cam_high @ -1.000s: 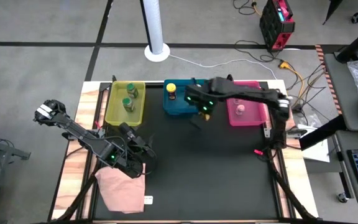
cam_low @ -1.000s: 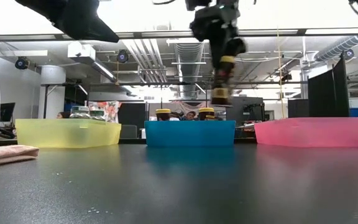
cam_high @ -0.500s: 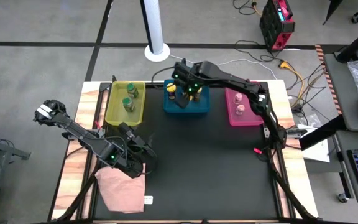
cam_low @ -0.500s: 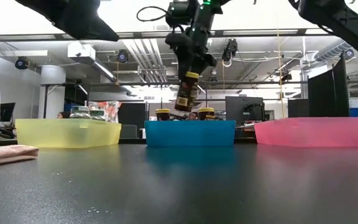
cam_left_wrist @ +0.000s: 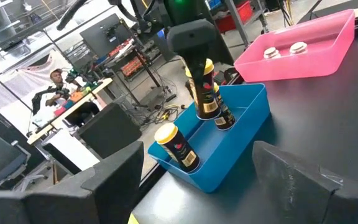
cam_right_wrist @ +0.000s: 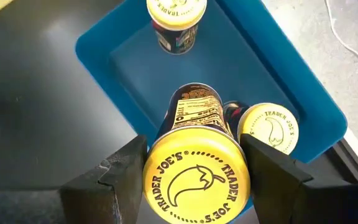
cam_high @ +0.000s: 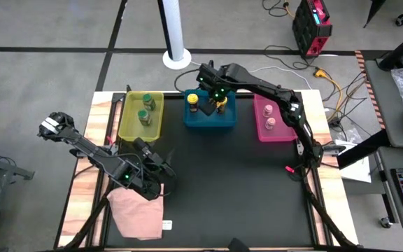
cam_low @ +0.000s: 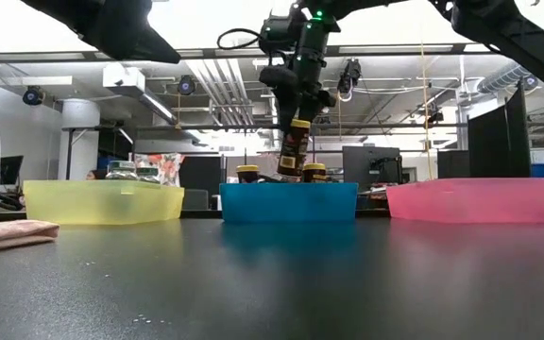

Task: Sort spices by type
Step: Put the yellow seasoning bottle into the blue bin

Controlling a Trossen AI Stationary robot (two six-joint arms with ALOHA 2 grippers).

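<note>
The right gripper (cam_right_wrist: 194, 180) is clamping a yellow-lidded spice jar (cam_right_wrist: 196, 174) over the blue bin (cam_high: 209, 117), 2 jars below its jaws. The black tabletop (cam_high: 236, 189) is reflecting workshop lights. The left gripper (cam_high: 161, 170) is idling open near the pink cloth (cam_high: 136, 213).

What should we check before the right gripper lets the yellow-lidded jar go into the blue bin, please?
1. Grip: right gripper shut on the held jar: ok.
2. Jar over the blue bin: ok.
3. Lid colour matches: two yellow-lidded jars already in the bin: ok.
4. Clear spot below: bare floor shows under the jar, but one jar stands close beside it: cannot tell.
5. Jar lowered: its base hangs near rim height in the low view: not ok.
6. Left gripper away, near the cloth: ok.
</note>
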